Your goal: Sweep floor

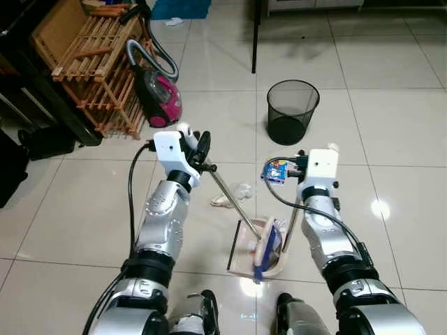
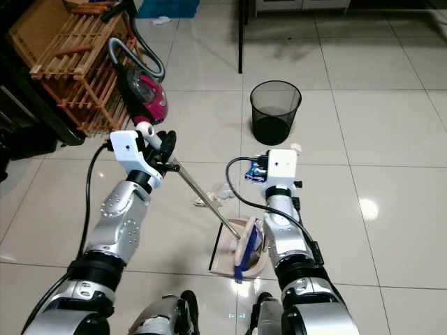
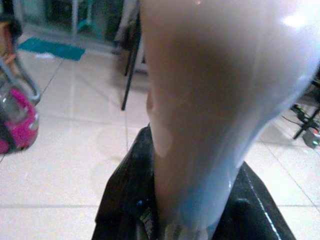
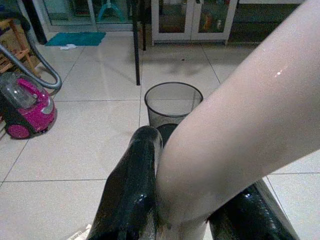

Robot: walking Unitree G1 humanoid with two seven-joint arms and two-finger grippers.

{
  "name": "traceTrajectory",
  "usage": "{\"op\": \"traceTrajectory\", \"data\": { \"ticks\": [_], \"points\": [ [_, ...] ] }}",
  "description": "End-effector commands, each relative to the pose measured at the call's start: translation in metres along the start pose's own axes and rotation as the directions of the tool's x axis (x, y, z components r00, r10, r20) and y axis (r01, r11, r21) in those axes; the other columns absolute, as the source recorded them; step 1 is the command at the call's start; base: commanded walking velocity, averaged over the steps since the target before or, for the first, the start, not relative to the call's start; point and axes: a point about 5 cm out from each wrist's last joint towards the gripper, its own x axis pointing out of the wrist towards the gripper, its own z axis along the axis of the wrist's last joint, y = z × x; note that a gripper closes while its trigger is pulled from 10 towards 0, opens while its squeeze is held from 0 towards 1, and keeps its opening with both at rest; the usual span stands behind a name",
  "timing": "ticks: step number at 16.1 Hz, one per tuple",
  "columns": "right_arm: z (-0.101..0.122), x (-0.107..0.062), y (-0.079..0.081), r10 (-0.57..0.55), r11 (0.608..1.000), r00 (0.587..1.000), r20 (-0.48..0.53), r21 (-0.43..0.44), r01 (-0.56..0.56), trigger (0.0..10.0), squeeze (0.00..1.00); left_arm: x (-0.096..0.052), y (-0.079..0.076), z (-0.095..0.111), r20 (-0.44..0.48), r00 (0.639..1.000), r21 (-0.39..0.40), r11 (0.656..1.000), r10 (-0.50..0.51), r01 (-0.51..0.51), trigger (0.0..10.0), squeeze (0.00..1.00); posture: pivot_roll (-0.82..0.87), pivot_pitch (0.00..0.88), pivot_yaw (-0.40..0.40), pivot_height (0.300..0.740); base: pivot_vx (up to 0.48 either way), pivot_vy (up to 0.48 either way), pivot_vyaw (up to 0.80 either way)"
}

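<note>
My left gripper [image 1: 201, 149] is shut on the pale top grip of a broom [image 1: 234, 202]. Its metal shaft slants down to a blue brush head [image 1: 261, 259] resting in a beige dustpan [image 1: 246, 257] on the tiles in front of my feet. In the left wrist view the pale broom grip [image 3: 210, 100] stands between my black fingers [image 3: 125, 200]. My right gripper [image 1: 300, 166] is shut on the dustpan's upright beige handle [image 4: 240, 115], as the right wrist view shows. A crumpled clear wrapper [image 1: 232, 195] and a blue-and-white packet [image 1: 275, 172] lie on the floor beyond the dustpan.
A black mesh bin [image 1: 292, 110] stands on the tiles ahead. A pink vacuum cleaner [image 1: 163, 96] and a wooden rack [image 1: 98, 66] are at the far left, with dark furniture [image 1: 28, 105] behind them. A black table leg [image 1: 255, 38] rises at the back.
</note>
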Motion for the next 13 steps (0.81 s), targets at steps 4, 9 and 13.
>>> {"op": "traceTrajectory", "data": {
  "ticks": [4,9,13],
  "points": [
    [-0.004,0.002,-0.022,-0.044,0.998,0.998,-0.04,0.033,0.045,10.0,0.0,0.008,0.003,0.05,0.106,0.984,0.178,0.977,-0.141,0.121,10.0,0.0,-0.02,0.154,0.092,0.74,0.0,0.0,0.0],
    [0.024,0.008,-0.051,-0.087,0.991,0.996,0.026,0.108,0.084,10.0,0.0,0.015,0.026,0.104,0.143,0.986,0.303,0.952,-0.086,0.039,10.0,0.0,-0.04,0.1,0.084,0.74,0.0,0.0,0.0],
    [0.051,0.012,-0.066,-0.089,0.985,0.996,0.011,0.149,0.086,10.0,0.0,-0.001,0.056,0.107,0.114,0.993,0.389,0.917,0.041,-0.082,10.0,0.0,-0.06,0.06,0.088,0.74,0.0,0.0,0.0]
  ]
}}
